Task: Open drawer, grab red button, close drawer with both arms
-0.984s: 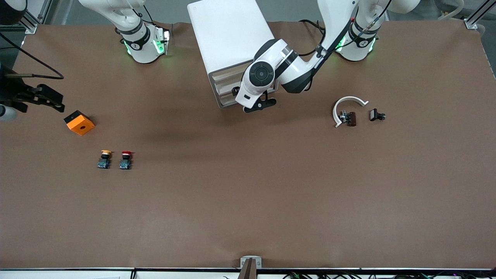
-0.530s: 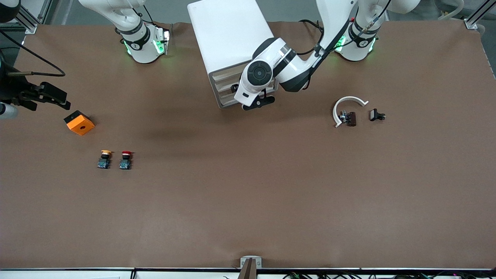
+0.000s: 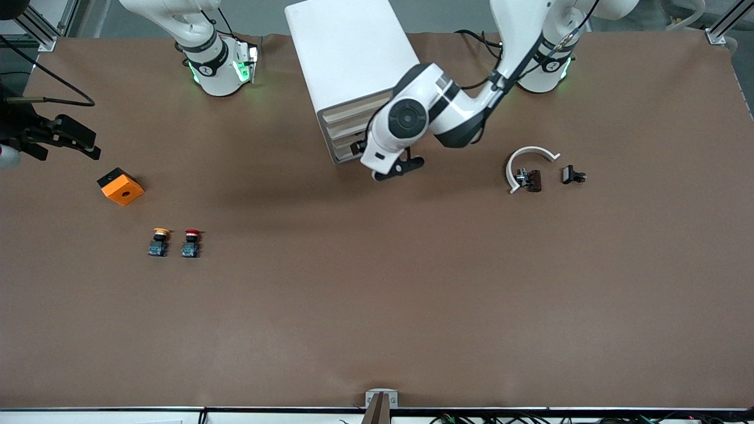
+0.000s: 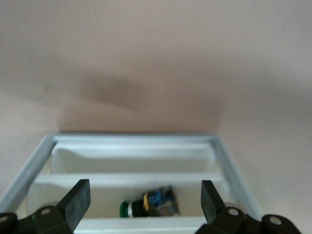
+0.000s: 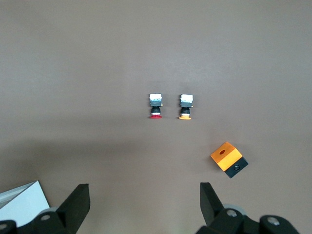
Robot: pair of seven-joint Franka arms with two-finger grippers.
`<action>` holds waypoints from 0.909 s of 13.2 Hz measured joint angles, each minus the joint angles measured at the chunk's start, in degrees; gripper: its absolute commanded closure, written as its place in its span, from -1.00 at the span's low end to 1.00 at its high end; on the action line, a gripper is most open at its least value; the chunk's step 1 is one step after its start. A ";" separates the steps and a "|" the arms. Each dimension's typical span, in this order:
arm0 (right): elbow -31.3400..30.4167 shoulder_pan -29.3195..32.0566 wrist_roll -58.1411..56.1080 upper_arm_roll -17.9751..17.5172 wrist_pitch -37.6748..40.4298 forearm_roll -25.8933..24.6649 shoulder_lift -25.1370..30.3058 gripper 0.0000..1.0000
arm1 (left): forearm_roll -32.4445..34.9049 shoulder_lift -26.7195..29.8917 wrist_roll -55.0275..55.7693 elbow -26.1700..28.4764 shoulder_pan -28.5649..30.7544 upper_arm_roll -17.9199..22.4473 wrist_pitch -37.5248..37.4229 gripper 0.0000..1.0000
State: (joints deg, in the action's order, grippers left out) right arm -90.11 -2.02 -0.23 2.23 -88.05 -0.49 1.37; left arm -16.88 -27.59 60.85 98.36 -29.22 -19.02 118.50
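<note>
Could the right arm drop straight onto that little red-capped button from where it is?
Probably yes. The right gripper hangs open at the right arm's end of the table, and the red button stands on bare tabletop beside the yellow-capped button, with a gap between them and nothing covering it.

Even overhead light, soft shadows, left wrist view hazy

Red-capped button (image 3: 191,242), orange cube (image 3: 121,186), white cabinet (image 3: 347,53).

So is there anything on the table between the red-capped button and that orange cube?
Yes: in the front view the yellow-capped button stands beside the red-capped button, on the side toward the orange cube.
</note>
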 measured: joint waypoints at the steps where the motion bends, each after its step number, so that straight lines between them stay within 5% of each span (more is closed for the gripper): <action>1: 0.00 0.01 0.00 0.02 -0.01 -0.15 0.00 -1.00 | 1.98 0.02 -0.15 -1.05 2.79 0.10 0.00 -1.00; 8: -0.05 -0.01 -0.01 0.31 -0.01 -0.43 0.00 -1.00 | 17.61 0.59 -0.81 -7.21 19.52 0.21 -0.06 -1.00; 12: -0.24 -0.24 -0.02 0.21 -0.01 -0.43 0.00 -1.00 | 20.06 3.49 -5.13 -8.00 26.65 0.22 -0.74 -1.00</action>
State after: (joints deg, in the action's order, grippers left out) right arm -90.34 -2.25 -0.25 2.44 -88.06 -0.92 1.37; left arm 3.18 -24.09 55.72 90.36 -2.57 -18.80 117.76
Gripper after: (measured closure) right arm 0.000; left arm 0.000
